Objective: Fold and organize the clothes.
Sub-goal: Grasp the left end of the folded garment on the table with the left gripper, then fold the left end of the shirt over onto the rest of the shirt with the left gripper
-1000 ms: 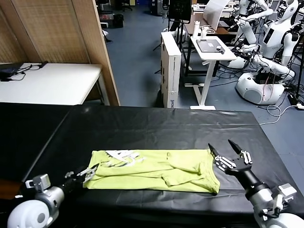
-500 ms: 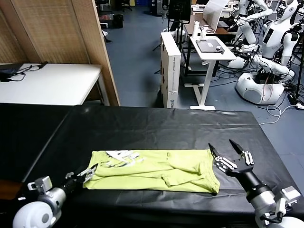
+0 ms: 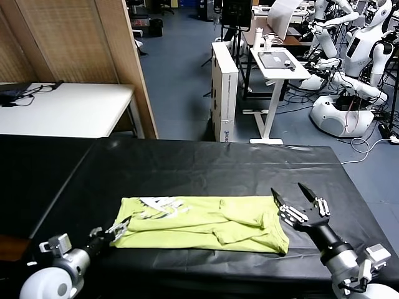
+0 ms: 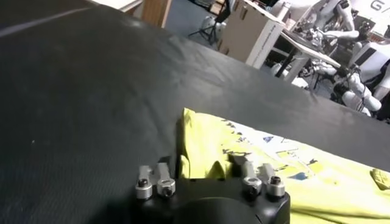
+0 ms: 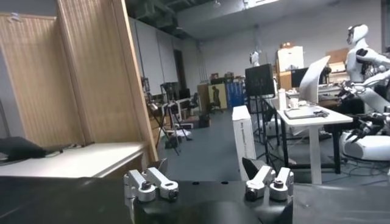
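The lime yellow-green T-shirt lies folded into a flat band on the black table, with white print showing at its left end. My left gripper sits low at the shirt's left edge. In the left wrist view its jaws are apart, with the shirt's edge between and beyond them. My right gripper is open and empty, raised just above the shirt's right end. The right wrist view looks out over the room and does not show the shirt.
A white table and a wooden partition stand at the back left. A white cabinet, a white desk and other robots stand behind the table. The shirt lies near the table's front edge.
My left arm has drawn back a little toward me; its gripper stays at the shirt's left edge. My right gripper has shifted slightly left. The shirt has not moved.
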